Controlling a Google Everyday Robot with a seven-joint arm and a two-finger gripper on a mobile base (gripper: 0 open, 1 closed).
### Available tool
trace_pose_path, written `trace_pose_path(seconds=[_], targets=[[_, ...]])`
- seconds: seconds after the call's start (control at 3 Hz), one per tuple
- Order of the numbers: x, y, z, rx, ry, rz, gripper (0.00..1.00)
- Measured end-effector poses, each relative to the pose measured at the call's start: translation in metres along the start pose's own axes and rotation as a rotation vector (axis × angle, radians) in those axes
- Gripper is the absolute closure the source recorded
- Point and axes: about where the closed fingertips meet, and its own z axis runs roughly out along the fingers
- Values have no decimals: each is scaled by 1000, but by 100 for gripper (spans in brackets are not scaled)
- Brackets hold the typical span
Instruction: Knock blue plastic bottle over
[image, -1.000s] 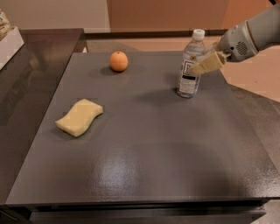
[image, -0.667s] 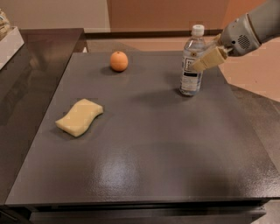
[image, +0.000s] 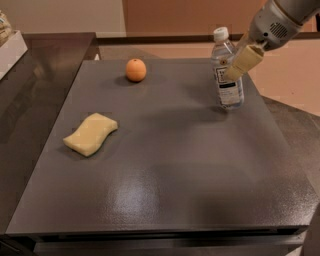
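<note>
Scene viewed from the near edge of a dark grey, matte rectangular tabletop. The task object, a small clear bluish plastic bottle with a white screw cap and a white-and-dark label, is held tilted in the gripper, toward 1 o'clock from the table's centre, close to the far right corner, and has not yet been toppled. The pale beige two-finger gripper, carried on a light grey wrist that enters from the upper right, grips the bottle's upper body, between cap and label. The gripper is closed on the bottle. The high contact point is probably deliberate: turning the wrist with the bottle held well above the base should tip a narrow container rather than slide it. A tilt toward 9 o'clock would drop the bottle onto open tabletop, away from the nearby right edge. Because the bottle looks light, it may roll once it is down. A round orange fruit rests at 11 o'clock and a yellow, wavy-edged foam sponge at 9 o'clock, both well apart from the bottle and unlikely to be in its fall path.
</note>
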Motion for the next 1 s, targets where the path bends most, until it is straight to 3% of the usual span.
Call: trace_pose_path(seconds=[0.67,1.0], targets=[[11,10,5,32,260,-87,100],[13,23,17,23,334,-135,83]])
